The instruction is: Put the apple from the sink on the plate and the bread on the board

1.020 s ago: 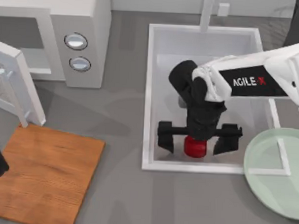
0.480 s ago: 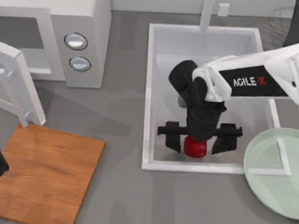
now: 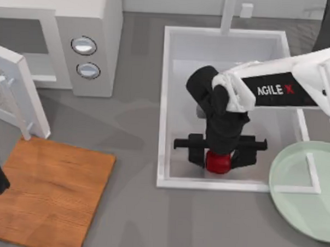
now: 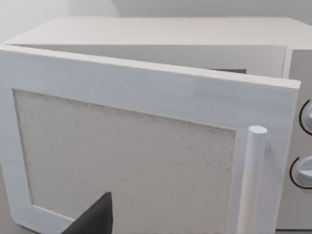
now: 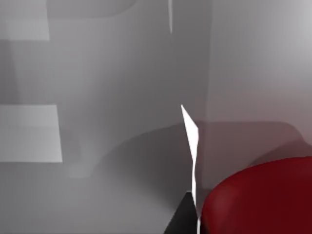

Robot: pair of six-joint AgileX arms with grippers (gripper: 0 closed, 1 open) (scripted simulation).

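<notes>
Arm lettering: "AGILE X"
Right gripper (image 3: 219, 156): fingers pinched on the glossy red apple (image 3: 218, 162) (round), inside the white sink (image 3: 164, 107)
Plate (image 3: 306, 203): pale mint, flat
Board (image 3: 44, 197): grained wood

Between the fingers of the right hand (image 3: 220, 153) sits the apple (image 3: 218, 163), glossy deep red and smooth. Around the hand, the sink (image 3: 165, 101) looks like matt white plastic. Beside it, the plate (image 3: 298, 206) is smooth pale mint. Well apart, the board (image 3: 47, 195) shows grained orange-brown wood on the matt grey table (image 3: 133, 220).
</notes>
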